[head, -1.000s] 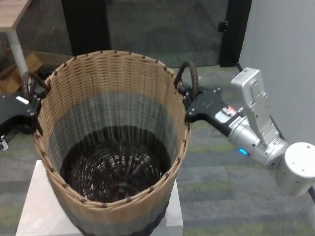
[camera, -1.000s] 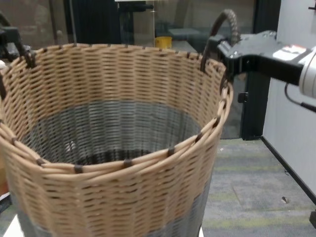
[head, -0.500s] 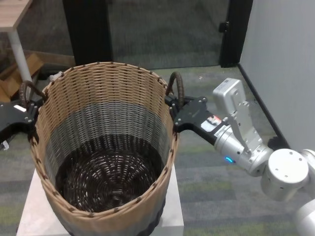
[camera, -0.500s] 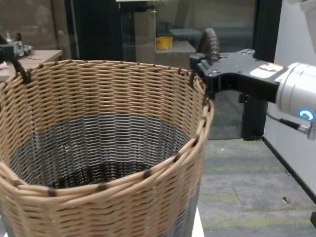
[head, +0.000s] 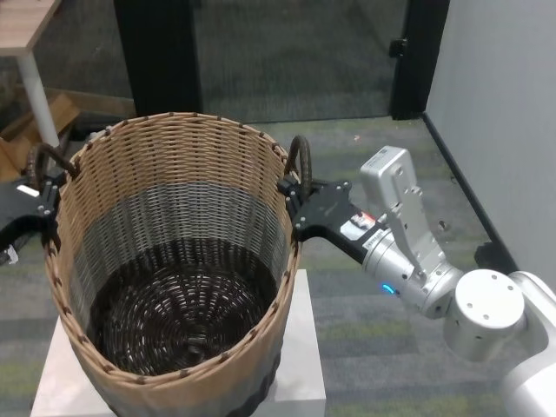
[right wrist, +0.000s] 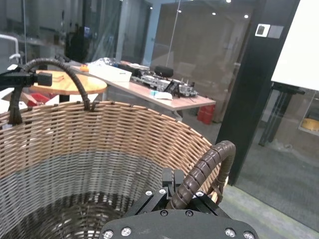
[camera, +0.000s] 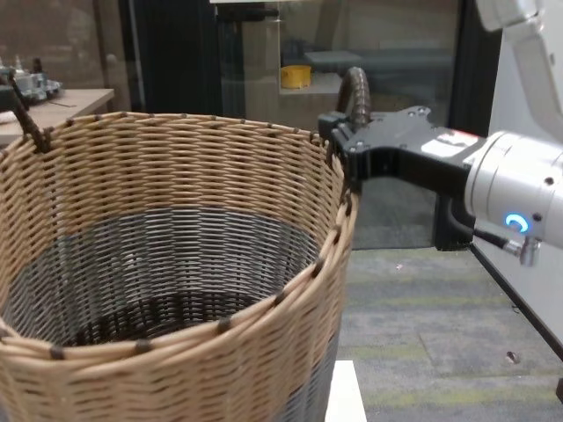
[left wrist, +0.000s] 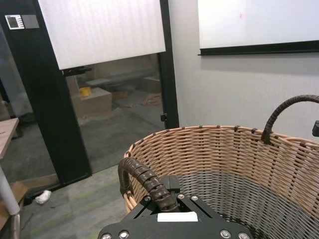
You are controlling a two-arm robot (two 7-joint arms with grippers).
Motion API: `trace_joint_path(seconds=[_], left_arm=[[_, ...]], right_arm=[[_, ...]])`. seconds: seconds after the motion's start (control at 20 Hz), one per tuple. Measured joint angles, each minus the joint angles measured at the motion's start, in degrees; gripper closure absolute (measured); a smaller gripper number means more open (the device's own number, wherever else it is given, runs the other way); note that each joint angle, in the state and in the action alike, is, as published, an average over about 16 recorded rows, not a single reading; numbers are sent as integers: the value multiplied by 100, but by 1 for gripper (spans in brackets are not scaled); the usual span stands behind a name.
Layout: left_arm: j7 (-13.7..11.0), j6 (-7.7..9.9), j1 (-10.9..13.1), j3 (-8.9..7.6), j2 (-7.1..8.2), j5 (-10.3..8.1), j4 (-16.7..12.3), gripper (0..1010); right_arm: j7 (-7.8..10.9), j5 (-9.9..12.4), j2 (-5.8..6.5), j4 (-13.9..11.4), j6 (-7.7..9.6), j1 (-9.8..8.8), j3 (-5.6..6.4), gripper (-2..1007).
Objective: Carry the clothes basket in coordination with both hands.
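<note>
Clothes basket [head: 174, 261] being carried by both handles, its base hanging over the white desk [head: 304, 365].

Both arms are gripping: the left gripper [head: 39, 204] is clamping its fingers on the left loop handle [left wrist: 144, 179], and the right gripper [head: 300, 204] is pinching its fingers shut on the right loop handle [right wrist: 204, 169]. To do this well, I'd say the two arms should be travelling level and together, holding their spacing so neither handle twists. The basket is standing with its long axis nearly vertical, mouth opening upward and leaning slightly, the handles lying across from left to right.
</note>
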Motion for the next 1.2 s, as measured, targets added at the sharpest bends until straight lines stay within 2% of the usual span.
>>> trace_joint_path(seconds=[0.65,1.2], left_arm=[[-216,-492,-336,87,-317,321,885,1009],[-407,-868,-341,78,-453,438,1466,1009]], right_arm=[[-28,-204,-179,434,-93,129,-99,975],[-15,-347,-334,779,-215,220,-177,975]])
